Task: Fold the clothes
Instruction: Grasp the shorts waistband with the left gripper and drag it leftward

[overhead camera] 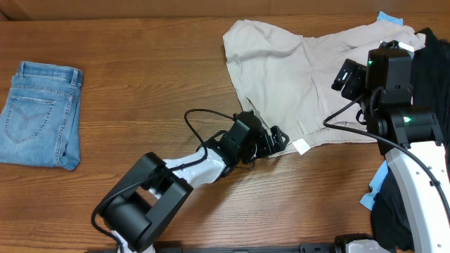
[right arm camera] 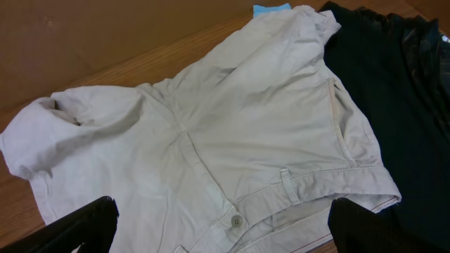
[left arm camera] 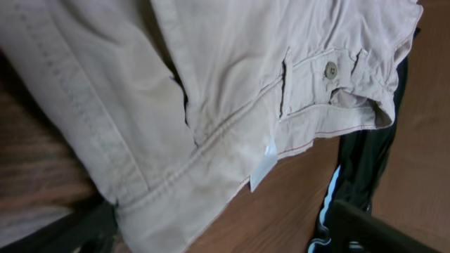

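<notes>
The pale beige shorts [overhead camera: 281, 63] lie spread and rumpled at the table's far middle-right, with a small white label [overhead camera: 302, 146] at their near edge. My left gripper [overhead camera: 274, 139] is low at that near edge and open. In the left wrist view [left arm camera: 221, 221] the shorts' seamed edge [left arm camera: 162, 190] lies between its fingers, and the label [left arm camera: 261, 169] and waistband button [left arm camera: 330, 69] are ahead. My right gripper [overhead camera: 348, 74] hovers open over the shorts' right side. In the right wrist view [right arm camera: 221, 218] it is above the waistband button [right arm camera: 234, 222].
A black garment [overhead camera: 430, 63] lies at the right edge, partly under the shorts; it also shows in the right wrist view [right arm camera: 394, 84]. Light blue cloth [overhead camera: 387, 17] peeks out behind it. Folded blue jeans [overhead camera: 39, 116] lie at the far left.
</notes>
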Controlling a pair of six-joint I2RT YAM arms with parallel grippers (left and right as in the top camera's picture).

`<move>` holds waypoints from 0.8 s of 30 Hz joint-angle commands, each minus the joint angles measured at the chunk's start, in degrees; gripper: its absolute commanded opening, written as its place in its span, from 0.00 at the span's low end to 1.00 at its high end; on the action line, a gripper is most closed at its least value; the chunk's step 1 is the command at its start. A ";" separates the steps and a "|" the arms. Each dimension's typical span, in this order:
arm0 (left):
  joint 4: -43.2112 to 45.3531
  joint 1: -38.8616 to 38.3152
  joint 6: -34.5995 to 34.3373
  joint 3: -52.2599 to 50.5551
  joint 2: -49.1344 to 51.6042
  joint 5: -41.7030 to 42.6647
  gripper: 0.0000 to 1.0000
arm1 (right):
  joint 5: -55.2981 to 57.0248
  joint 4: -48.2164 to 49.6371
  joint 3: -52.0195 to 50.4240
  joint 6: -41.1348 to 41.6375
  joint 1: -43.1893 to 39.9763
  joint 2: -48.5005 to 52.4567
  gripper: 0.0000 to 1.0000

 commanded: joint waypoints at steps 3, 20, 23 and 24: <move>0.72 -0.42 -0.55 0.76 2.27 0.37 0.54 | -0.09 -0.07 0.68 0.50 -0.22 -1.55 1.00; -24.70 21.00 19.30 0.76 -10.40 7.37 0.04 | 0.13 -1.53 0.68 0.07 -1.79 -1.55 1.00; -28.55 33.59 25.97 0.94 -16.28 4.28 0.04 | 0.09 -1.53 0.68 0.07 -2.40 -1.55 1.00; -28.26 37.86 27.45 1.25 -17.81 3.48 0.04 | -0.04 -1.53 0.68 0.07 -2.45 -1.55 1.00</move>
